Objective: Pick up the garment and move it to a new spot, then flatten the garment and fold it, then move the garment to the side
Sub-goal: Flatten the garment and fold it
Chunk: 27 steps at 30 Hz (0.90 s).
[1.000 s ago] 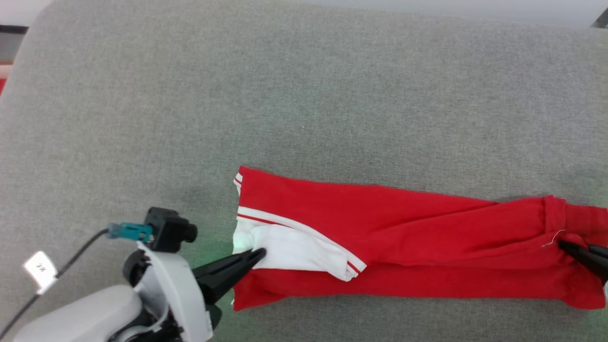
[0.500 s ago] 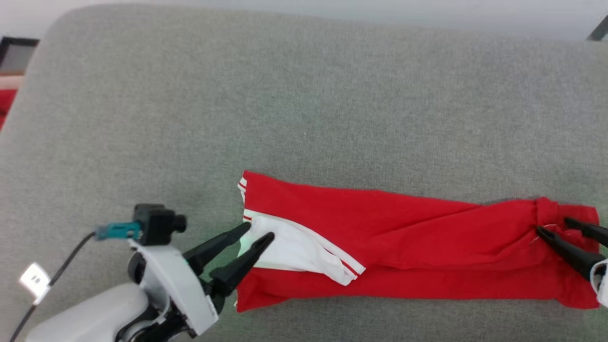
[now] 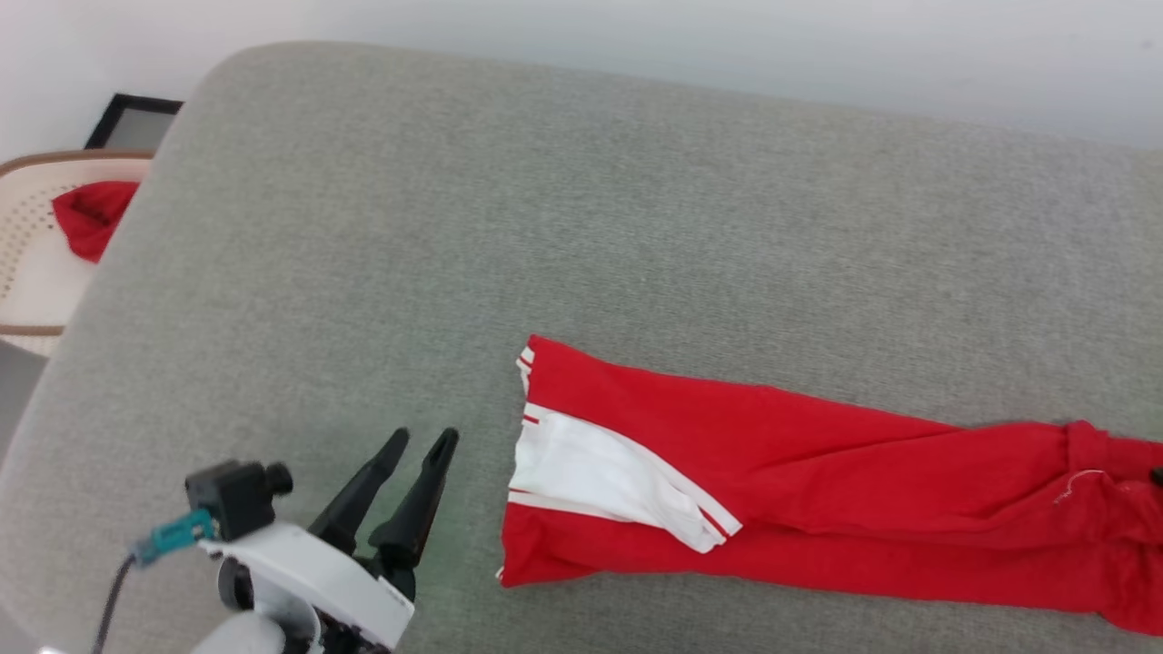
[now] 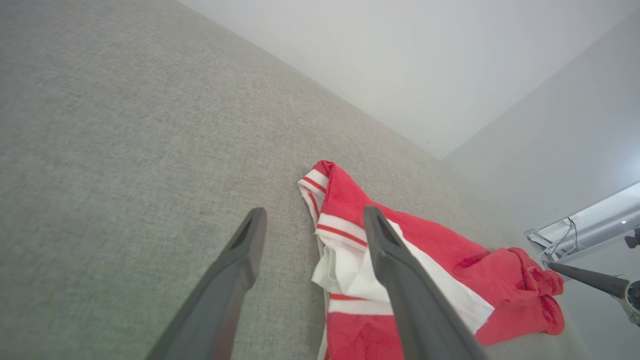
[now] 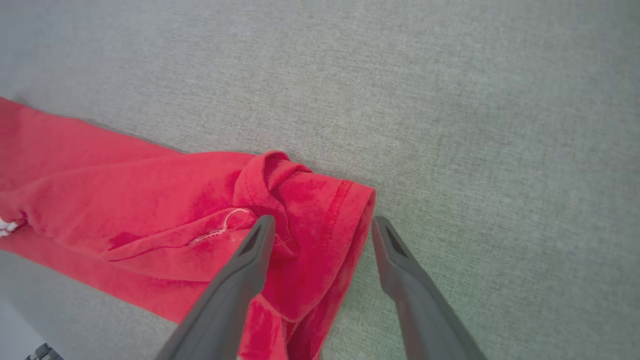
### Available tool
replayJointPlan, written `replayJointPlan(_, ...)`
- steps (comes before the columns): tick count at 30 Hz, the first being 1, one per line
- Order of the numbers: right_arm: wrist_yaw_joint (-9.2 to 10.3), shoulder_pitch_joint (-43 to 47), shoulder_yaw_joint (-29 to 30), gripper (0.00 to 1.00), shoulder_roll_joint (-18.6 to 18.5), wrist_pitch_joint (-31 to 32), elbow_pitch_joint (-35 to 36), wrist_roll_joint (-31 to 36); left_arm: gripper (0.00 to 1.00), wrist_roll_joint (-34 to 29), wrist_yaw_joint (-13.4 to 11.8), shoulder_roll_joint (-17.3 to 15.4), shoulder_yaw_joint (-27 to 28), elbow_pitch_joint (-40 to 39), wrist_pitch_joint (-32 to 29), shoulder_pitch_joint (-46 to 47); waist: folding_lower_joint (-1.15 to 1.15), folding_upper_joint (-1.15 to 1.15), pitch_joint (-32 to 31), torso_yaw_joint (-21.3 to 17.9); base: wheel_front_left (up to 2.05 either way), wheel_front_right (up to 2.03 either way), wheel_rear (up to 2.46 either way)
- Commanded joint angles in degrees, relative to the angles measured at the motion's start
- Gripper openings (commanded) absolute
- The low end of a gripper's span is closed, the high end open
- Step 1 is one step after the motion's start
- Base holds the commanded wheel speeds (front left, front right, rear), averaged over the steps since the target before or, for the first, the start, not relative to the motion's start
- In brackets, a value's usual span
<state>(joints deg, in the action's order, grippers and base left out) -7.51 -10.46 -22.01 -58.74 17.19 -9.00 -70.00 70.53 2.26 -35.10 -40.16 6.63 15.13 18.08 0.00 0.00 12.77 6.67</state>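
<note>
Upper left of the head view, beyond the rounded corner of the grey padded surface (image 3: 581, 227): a pale basket with holes in its sides, with a small plain red cloth (image 3: 89, 216) in it. Behind that, a black frame (image 3: 136, 118) against the white wall (image 3: 727, 45).

Lower left of the same view: left claw (image 3: 423, 438), wide open and empty, fingers pointing up the frame. Just left of the garment (image 3: 818, 472) and apart from it. On its pale wrist, a small black camera (image 3: 238, 481) with a teal plug (image 3: 171, 540).

Garment in the lower right of the head view, flat on the padded surface, folded into a long narrow band. Long axis left to right across the frame, sloping slightly down towards the right. Striped-trim end to the left, with a flap of white lining (image 3: 591, 477) turned outward. Bunched red hem end to the right, cut off by the frame's right edge.

In the right wrist view, right claw (image 5: 322, 220) spread wide, gripping nothing, over that hem end. One finger above the red cloth, the other above bare grey fabric, the garment's end edge between them. Contact with the cloth impossible to tell.

In the left wrist view, striped end partly hidden behind one finger of the left claw.
</note>
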Motion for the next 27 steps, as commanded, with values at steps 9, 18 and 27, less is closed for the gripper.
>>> replayJointPlan(9,0.04,4.02,3.46,1.0,0.54,8.76,-2.71,-3.2,1.0,-20.83,-0.98,8.71,13.65,3.87,-0.05,-6.71,0.0,0.0,-1.03,2.26,0.0,0.0,0.0)
replayJointPlan(18,0.04,-1.05,4.82,1.0,6.26,21.53,-9.33,1.34,1.0,-40.86,-0.2,14.25,22.79,1.51,-0.04,-7.85,0.0,0.0,-1.4,1.95,0.0,0.0,0.0)
replayJointPlan(27,0.02,-6.15,7.79,1.0,19.04,29.6,-16.23,11.37,1.0,-49.18,2.96,20.36,28.85,3.02,-0.04,-7.84,0.0,0.0,0.71,2.27,0.0,0.0,0.0)
